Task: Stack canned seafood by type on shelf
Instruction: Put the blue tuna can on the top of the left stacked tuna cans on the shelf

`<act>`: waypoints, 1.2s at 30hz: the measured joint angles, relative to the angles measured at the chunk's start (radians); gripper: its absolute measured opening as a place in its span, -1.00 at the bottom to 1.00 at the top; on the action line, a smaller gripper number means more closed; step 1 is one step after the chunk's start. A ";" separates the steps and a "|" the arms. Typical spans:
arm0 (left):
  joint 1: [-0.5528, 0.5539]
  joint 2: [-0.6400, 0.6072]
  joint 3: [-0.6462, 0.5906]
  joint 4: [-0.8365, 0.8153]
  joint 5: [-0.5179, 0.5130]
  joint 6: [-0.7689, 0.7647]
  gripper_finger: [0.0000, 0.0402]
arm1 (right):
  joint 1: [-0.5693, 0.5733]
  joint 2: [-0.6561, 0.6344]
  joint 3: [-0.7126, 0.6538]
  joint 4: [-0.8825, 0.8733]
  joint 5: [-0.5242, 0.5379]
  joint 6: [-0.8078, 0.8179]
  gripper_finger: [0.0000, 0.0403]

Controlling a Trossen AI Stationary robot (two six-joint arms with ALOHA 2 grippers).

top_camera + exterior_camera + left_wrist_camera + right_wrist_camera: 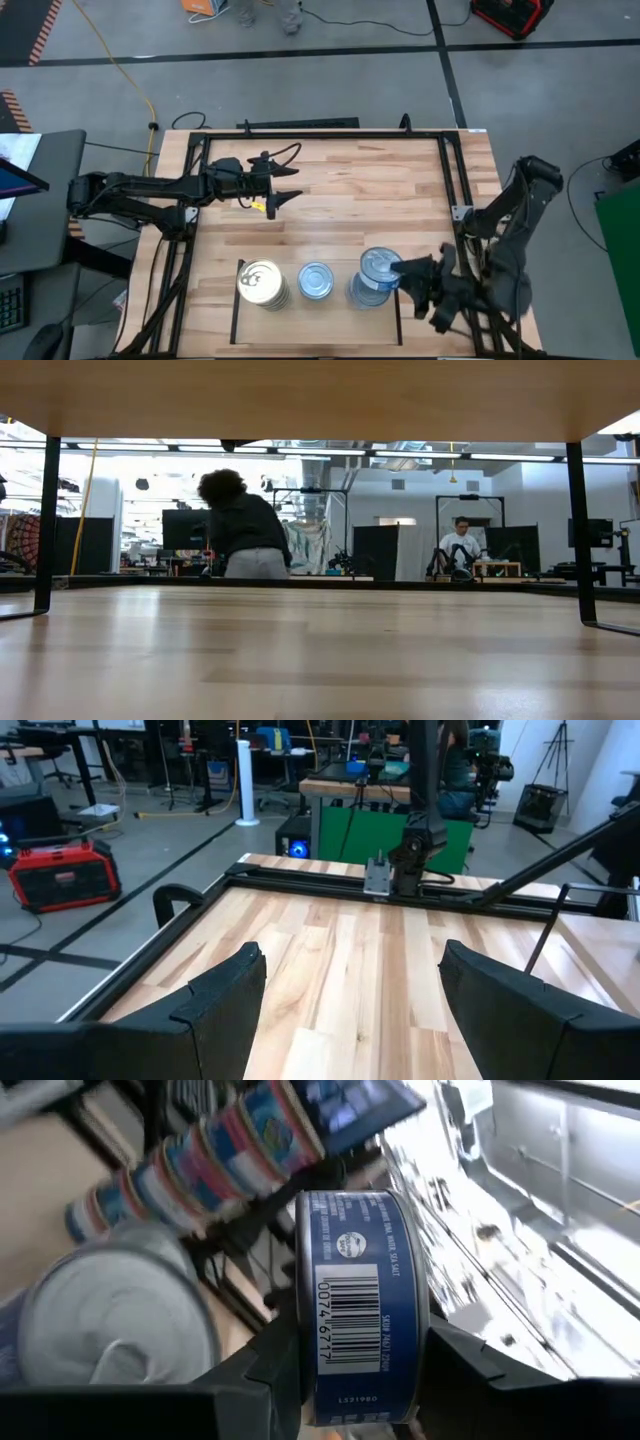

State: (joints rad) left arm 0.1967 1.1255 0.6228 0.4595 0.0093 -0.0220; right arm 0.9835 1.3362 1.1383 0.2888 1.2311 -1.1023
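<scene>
Three stacks of tins stand on the shelf (340, 315) near the table's near edge: a gold-topped stack (262, 283), a silver-topped stack (316, 281) and a blue-sided stack (368, 290). My right gripper (405, 272) reaches in from the right, shut on a blue-sided tin (360, 1320) above the blue stack. The right wrist view also shows a silver tin top (115, 1320) and a colourful stack (200, 1170) beyond it. My left gripper (285, 195) hovers open over bare wood in the far left part of the table, away from the tins. My right gripper pinches the blue-sided tin between its two fingers (270, 1370), one on each flat face. The side wall with the barcode (350, 1315) faces the wrist camera. The fingers come level from the table's right side. Whether the tin rests on the blue stack below it, I cannot tell.
A black metal frame (320, 135) borders the table's far, left and right sides. Bare wood planks (350, 200) lie between the left gripper and the stacks. In the low view a person (245, 535) bends over in the room behind, and another (460, 545) sits farther off.
</scene>
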 joint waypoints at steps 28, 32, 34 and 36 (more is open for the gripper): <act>0.000 0.000 0.001 -0.045 -0.025 -0.007 0.43 | 0.031 0.157 0.121 -0.132 0.133 0.168 -0.14; 0.000 0.000 0.001 -0.054 -0.025 -0.008 0.43 | 0.015 0.157 0.121 -0.132 0.132 0.193 -0.14; 0.000 0.000 0.001 -0.056 -0.025 -0.009 0.43 | 0.014 0.157 0.121 -0.133 0.132 0.202 -0.14; 0.000 0.000 0.001 -0.058 -0.025 -0.009 0.43 | 0.017 0.157 0.121 -0.145 0.132 0.236 -0.14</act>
State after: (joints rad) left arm 0.1967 1.1255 0.6235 0.4011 -0.0154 -0.0311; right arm 1.0009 1.4929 1.2591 0.1442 1.3627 -0.8666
